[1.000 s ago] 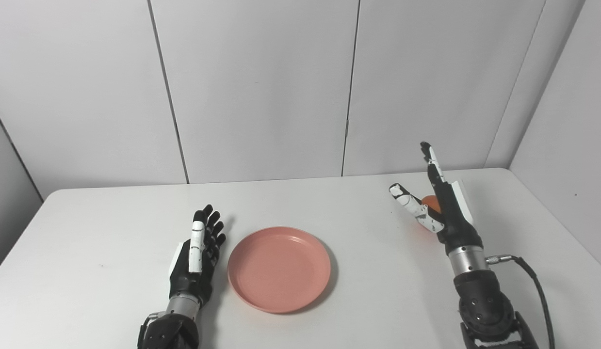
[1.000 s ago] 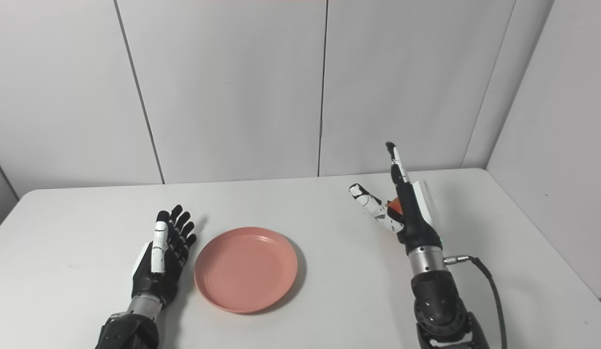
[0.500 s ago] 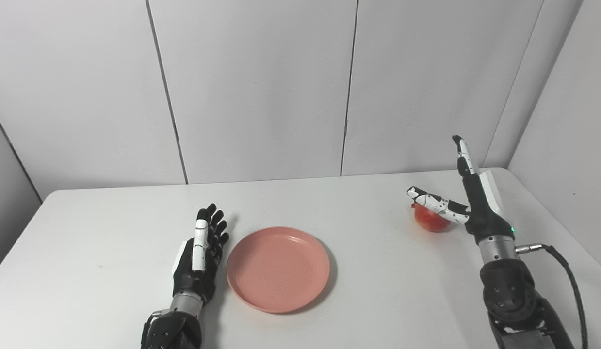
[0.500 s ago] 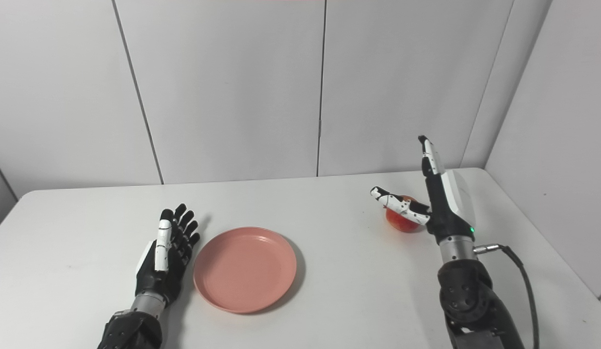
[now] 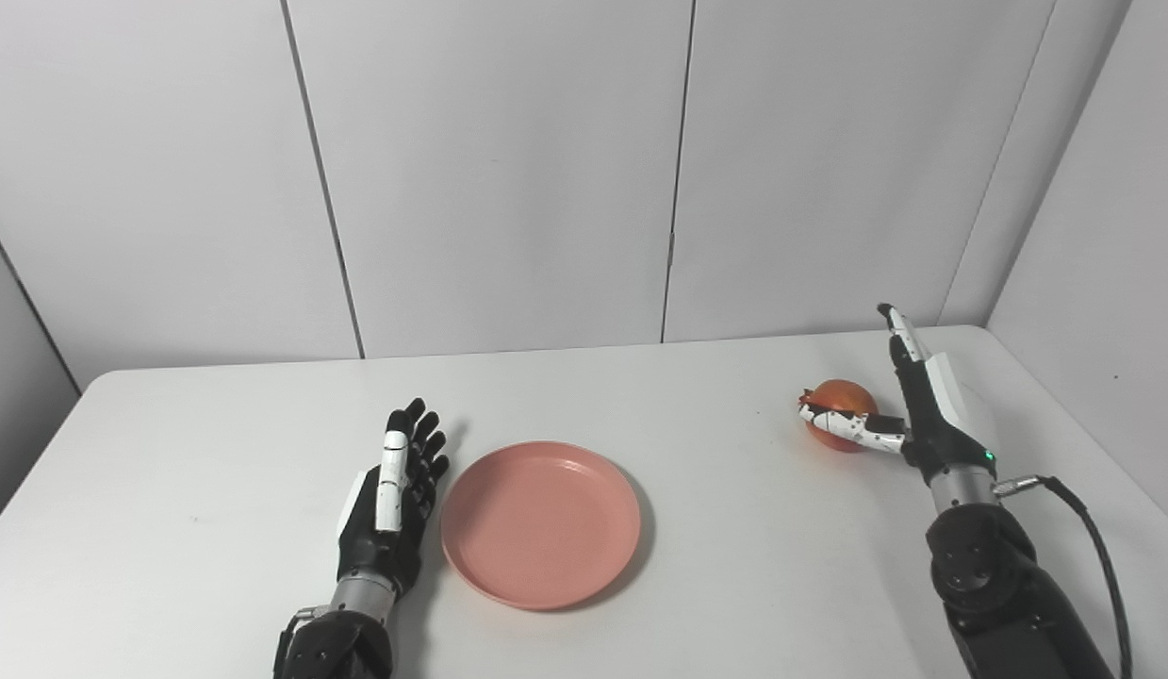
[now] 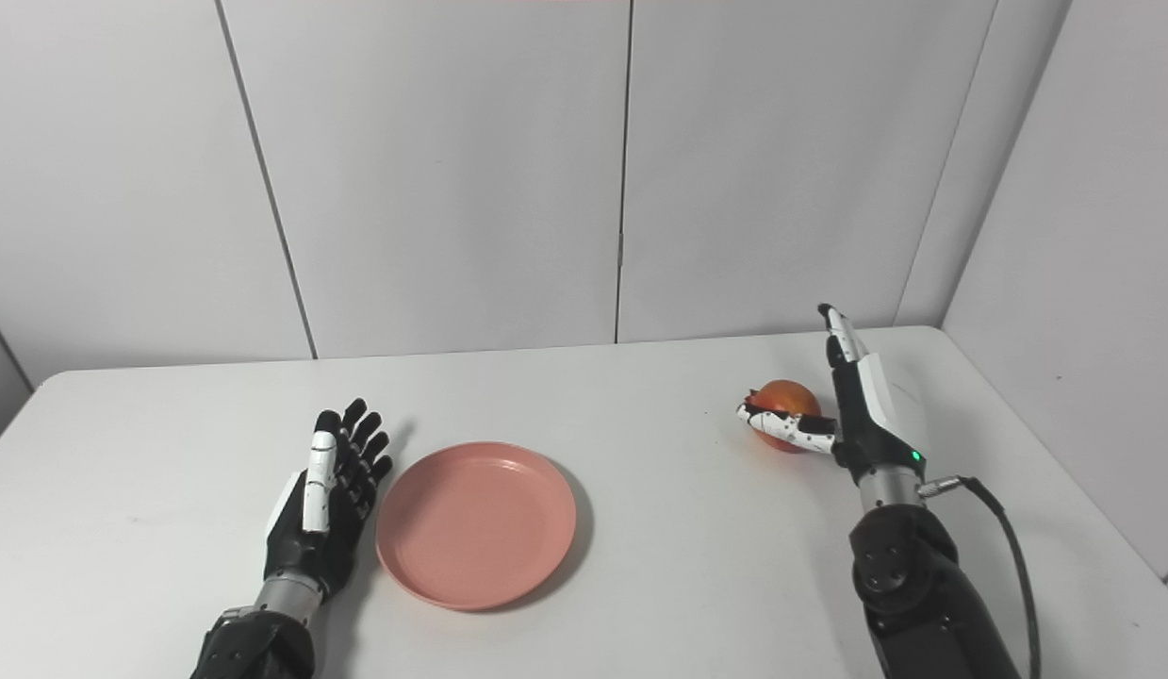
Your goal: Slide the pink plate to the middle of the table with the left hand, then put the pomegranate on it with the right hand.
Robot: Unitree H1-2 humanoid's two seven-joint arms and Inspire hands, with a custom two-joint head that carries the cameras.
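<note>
The pink plate (image 5: 541, 523) sits near the middle of the white table (image 5: 169, 490), bare tabletop all round it except at 9 o'clock, where the left hand (image 5: 387, 505) stands just beside its rim, fingers straight and apart, holding nothing. The pomegranate (image 5: 840, 413) rests toward 2 o'clock, well apart from the plate and short of the table's far right corner. The right hand (image 5: 909, 415), spread wide, has dropped lower than a second ago; its thumb now lies across the fruit's front, fingers upright.
</note>
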